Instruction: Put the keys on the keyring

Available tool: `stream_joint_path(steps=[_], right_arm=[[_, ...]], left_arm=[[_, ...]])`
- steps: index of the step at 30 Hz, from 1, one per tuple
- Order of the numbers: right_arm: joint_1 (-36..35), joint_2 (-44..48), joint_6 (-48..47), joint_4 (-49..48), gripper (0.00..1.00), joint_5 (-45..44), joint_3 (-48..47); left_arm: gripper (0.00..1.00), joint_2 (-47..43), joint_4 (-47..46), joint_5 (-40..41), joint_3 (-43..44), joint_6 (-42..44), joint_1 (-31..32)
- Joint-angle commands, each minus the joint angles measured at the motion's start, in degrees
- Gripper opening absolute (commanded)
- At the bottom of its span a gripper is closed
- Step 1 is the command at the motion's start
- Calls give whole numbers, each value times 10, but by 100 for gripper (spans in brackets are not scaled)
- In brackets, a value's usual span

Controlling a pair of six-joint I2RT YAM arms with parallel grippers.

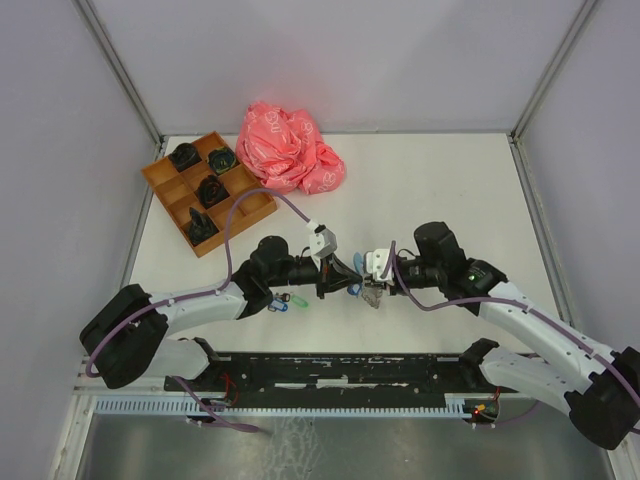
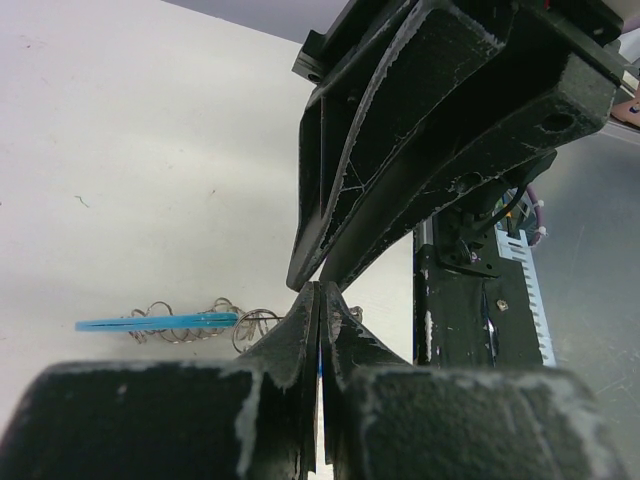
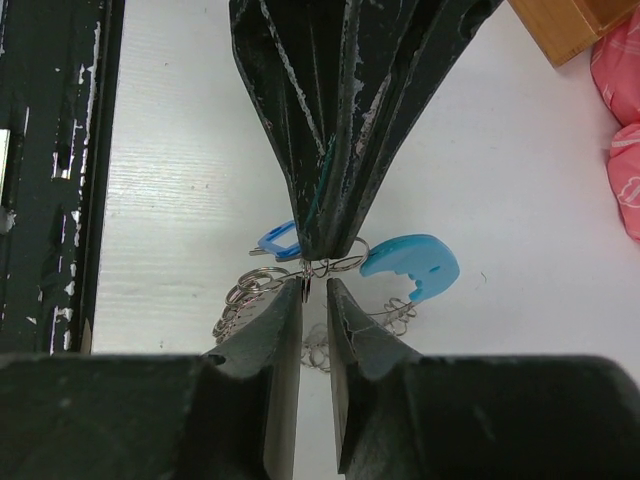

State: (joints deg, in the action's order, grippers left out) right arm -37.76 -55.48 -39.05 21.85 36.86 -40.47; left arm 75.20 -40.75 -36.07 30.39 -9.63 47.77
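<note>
Left gripper (image 2: 317, 300) pinches one blue-tagged key (image 3: 278, 238); right gripper (image 3: 315, 288), narrowly parted, at one keyring (image 3: 410, 265); two keys (image 1: 284, 303) toward table's (image 1: 450, 200) near edge.

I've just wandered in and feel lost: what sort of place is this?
Probably a robot laboratory booth: a left arm and right arm bolted along a white table, plain grey panels walling it in, and a wooden tray of small black items.

This looks like a robotics lab test cell: a white table (image 1: 450, 200) walled behind and on both sides by plain pale panels (image 1: 350, 60) in bare metal framing (image 1: 118, 68), with a black mounting rail (image 1: 340, 370) and slotted cable duct (image 1: 300, 408) along the table's near edge.
</note>
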Motion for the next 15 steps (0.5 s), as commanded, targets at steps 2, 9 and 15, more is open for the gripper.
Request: stream_joint_path(steps=[2, 9, 15], right_arm=[[0, -5, 10, -20, 21, 7, 0], [-1, -5, 20, -28, 3, 11, 0], [0, 22, 49, -59, 1, -6, 7]], left_arm=[[3, -14, -25, -2, 27, 21, 4], [3, -20, -23, 2, 23, 20, 4], [3, -44, 3, 44, 5, 19, 3]])
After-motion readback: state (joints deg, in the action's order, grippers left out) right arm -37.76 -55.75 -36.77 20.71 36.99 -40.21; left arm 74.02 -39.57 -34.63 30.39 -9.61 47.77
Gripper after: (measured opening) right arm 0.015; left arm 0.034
